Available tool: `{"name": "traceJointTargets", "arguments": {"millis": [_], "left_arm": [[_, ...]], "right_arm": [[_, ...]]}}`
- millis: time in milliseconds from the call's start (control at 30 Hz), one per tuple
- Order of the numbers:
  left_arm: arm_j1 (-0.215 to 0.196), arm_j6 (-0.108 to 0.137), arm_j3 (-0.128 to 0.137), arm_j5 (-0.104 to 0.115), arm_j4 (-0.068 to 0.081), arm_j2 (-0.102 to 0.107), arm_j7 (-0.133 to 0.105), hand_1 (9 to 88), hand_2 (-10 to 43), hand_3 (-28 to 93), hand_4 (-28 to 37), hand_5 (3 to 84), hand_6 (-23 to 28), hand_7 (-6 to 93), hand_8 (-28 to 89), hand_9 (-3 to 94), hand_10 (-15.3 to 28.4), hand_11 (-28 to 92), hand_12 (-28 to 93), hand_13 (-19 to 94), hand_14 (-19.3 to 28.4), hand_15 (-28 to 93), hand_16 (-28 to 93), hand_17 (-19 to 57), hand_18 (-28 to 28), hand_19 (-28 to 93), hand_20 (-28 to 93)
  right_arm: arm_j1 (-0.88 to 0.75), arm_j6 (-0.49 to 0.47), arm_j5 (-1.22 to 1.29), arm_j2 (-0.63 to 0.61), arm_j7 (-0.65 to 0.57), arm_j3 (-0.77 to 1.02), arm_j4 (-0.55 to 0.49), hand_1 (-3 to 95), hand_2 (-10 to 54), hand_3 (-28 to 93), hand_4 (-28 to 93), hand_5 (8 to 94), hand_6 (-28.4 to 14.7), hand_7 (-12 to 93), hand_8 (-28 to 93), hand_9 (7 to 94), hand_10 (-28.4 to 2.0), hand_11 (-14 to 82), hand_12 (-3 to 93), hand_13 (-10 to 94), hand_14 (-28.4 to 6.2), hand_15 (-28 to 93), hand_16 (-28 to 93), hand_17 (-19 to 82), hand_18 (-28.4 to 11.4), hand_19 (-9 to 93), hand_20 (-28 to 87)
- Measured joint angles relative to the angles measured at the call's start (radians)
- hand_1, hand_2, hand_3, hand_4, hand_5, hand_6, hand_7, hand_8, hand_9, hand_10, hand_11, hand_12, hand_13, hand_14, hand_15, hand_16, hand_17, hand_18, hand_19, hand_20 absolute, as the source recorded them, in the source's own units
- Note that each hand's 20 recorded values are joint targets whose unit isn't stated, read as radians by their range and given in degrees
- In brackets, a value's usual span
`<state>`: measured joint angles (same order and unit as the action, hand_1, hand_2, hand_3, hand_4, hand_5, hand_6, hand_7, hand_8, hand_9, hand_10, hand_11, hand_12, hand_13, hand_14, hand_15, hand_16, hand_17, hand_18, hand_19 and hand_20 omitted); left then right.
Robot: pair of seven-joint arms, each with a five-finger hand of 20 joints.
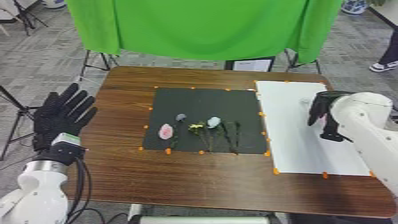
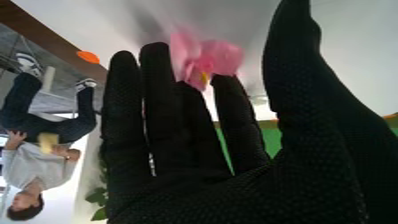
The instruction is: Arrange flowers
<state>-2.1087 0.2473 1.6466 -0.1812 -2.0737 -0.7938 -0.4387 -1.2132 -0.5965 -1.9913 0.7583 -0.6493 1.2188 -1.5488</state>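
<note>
1. Head view: the left hand is open beside the table, palm empty. The right hand is over the white sheet. On the black mat lie a pale pink bloom, a purple head, a whitish bloom, a small yellowish spray and dark stems. These should be very light, so weight is no worry; the stems look thin and probably firmer than the heads. The best hold is likely a pinch partway along a stem, clear of the petals. Since the stems lie flat and fairly close together, a wide grab could drag a neighbour along.

2. Right wrist view: the right hand is open, fingers and thumb straight, curled around nothing. A bright pink flower sits against the white surface just by the fingertips; whether they touch it, I cannot tell. Its petals look thin and soft, likely to crease or bend under pressure. Its stem is hidden, but I would seek it below the bloom and pinch gently there, as textured glove fabric might keep it from rolling.
</note>
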Motion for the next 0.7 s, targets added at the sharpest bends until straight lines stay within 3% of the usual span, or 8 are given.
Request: {"name": "traceJointTargets", "arguments": {"millis": [67, 167, 300, 367, 433, 500, 700], "left_arm": [[0.0, 0.0, 0.0, -0.001, 0.0, 0.0, 0.002, 27.7, 12.1, 71, -28.3, 42.2, 9.4, 11.4, -7, 33.6, 16.0, 20, 14, 22, 16.3, 33, -5, -7.4, 15.2, 32, 10], [0.0, 0.0, 0.0, -0.001, 0.0, 0.0, 0.007, 27.7, 12.2, 71, -28.3, 42.2, 9.4, 11.4, -7, 33.6, 16.0, 19, 14, 22, 16.3, 33, -5, -7.4, 15.2, 32, 10], [0.003, -0.001, 0.0, -0.004, 0.001, -0.001, 0.015, 27.8, 12.2, 71, -28.3, 42.2, 9.5, 11.3, -7, 33.6, 16.0, 19, 14, 22, 16.3, 33, -5, -7.4, 15.2, 32, 10], [0.005, -0.001, 0.0, -0.006, 0.001, -0.001, 0.017, 27.9, 12.2, 71, -28.3, 42.2, 9.5, 11.3, -7, 33.6, 16.0, 20, 14, 22, 16.3, 33, -5, -7.4, 15.2, 32, 10], [0.006, -0.002, 0.0, -0.007, 0.001, -0.001, 0.018, 27.8, 12.2, 71, -28.3, 42.3, 9.5, 11.4, -7, 33.5, 15.9, 20, 14, 22, 16.3, 33, -5, -7.4, 15.2, 32, 10], [0.006, -0.004, 0.0, -0.008, 0.002, -0.001, 0.02, 27.8, 12.2, 71, -28.3, 42.3, 9.5, 11.4, -7, 33.5, 15.9, 20, 14, 22, 16.3, 33, -5, -7.4, 15.2, 32, 10], [0.008, -0.008, -0.003, -0.011, 0.003, -0.001, 0.028, 28.0, 13.1, 72, -28.0, 42.4, 9.5, 11.0, -7, 33.9, 15.9, 19, 14, 22, 16.3, 33, -5, -7.4, 15.2, 32, 10]], "right_arm": [[-0.015, 0.054, -0.012, -0.003, 0.003, 0.0, -0.007, 59.2, -9.5, 69, -28, 54.4, -1.4, 23, -15, 63.8, -11.3, 18.6, 18.8, 66, -5.4, 23, 29, 43, -11.1, 66, 20], [-0.042, 0.157, -0.033, -0.007, 0.003, -0.003, -0.012, 65.4, -9.5, 62, -28, 59.5, 0.4, 28, -15, 73.0, -8.4, 10.1, 34.2, 73, -2.7, 18, 36, 47, -6.2, 77, 11], [-0.067, 0.237, -0.062, -0.013, -0.002, -0.023, -0.012, 67.9, -9.5, 59, -28, 63.0, 0.9, 35, -3, 79.1, -6.4, 11.2, 41.4, 80, -1.5, 19, 40, 52, -3.8, 81, 6], [-0.074, 0.25, -0.074, -0.015, -0.003, -0.029, -0.014, 68.0, -9.5, 59, -28, 64.7, 0.8, 38, -2, 80.8, -6.2, 10.9, 43.1, 82, -1.4, 19, 42, 54, -4.1, 79, 8], [-0.081, 0.265, -0.085, -0.018, -0.002, -0.034, -0.018, 67.1, -9.5, 59, -28, 68.2, 1.2, 39, 0, 84.0, -6.1, 12.0, 45.6, 85, -1.5, 20, 45, 59, -6.2, 71, 19], [-0.091, 0.302, -0.093, -0.022, 0.001, -0.036, -0.023, 66.4, -9.5, 60, -28, 70.8, 1.1, 40, 2, 86.0, -6.2, 13.5, 48.1, 87, -1.8, 23, 46, 61, -6.8, 70, 25], [-0.147, 0.529, -0.104, -0.046, 0.017, -0.038, -0.056, 62.7, -9.5, 66, -28, 71.4, 1.5, 41, 8, 86.5, -6.2, 15.9, 52.9, 86, -3.9, 29, 46, 62, -7.8, 71, 28]]}}
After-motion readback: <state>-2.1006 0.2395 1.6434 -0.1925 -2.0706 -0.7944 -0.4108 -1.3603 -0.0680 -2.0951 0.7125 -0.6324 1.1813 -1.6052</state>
